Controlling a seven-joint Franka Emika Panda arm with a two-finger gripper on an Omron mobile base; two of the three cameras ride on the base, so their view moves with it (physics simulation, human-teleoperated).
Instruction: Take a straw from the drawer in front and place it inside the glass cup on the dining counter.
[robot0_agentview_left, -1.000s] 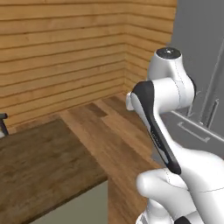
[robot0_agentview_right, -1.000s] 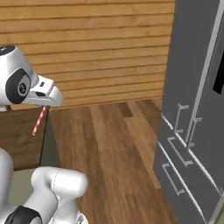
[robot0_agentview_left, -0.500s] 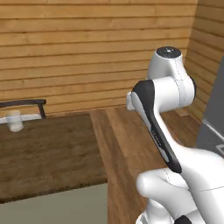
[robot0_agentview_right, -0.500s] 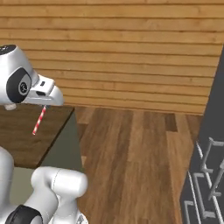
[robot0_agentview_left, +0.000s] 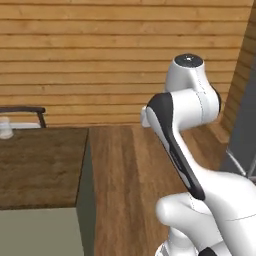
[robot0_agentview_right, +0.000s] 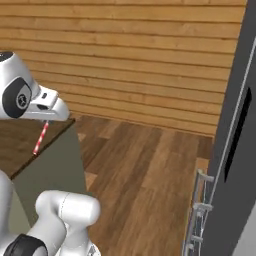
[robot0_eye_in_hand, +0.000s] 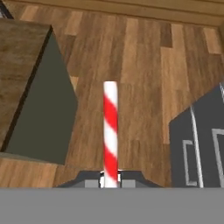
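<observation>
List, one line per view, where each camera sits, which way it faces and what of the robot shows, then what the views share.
Left base view: behind the arm to its left, facing the plank wall over the dining counter with the glass cup; white arm at right.
Right base view: behind to its right, facing the floor; pincer shut on the straw.
Hand view: looks along the straw at the floor; fingertips at bottom.
Shared: counter.

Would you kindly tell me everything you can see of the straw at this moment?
The straw is a thin straight stick with red and white spiral stripes. The gripper is shut on its one end, and the rest sticks out free, touching nothing else. In the right base view it hangs slightly tilted below the hand, in front of the dining counter corner. Its material cannot be told.
</observation>
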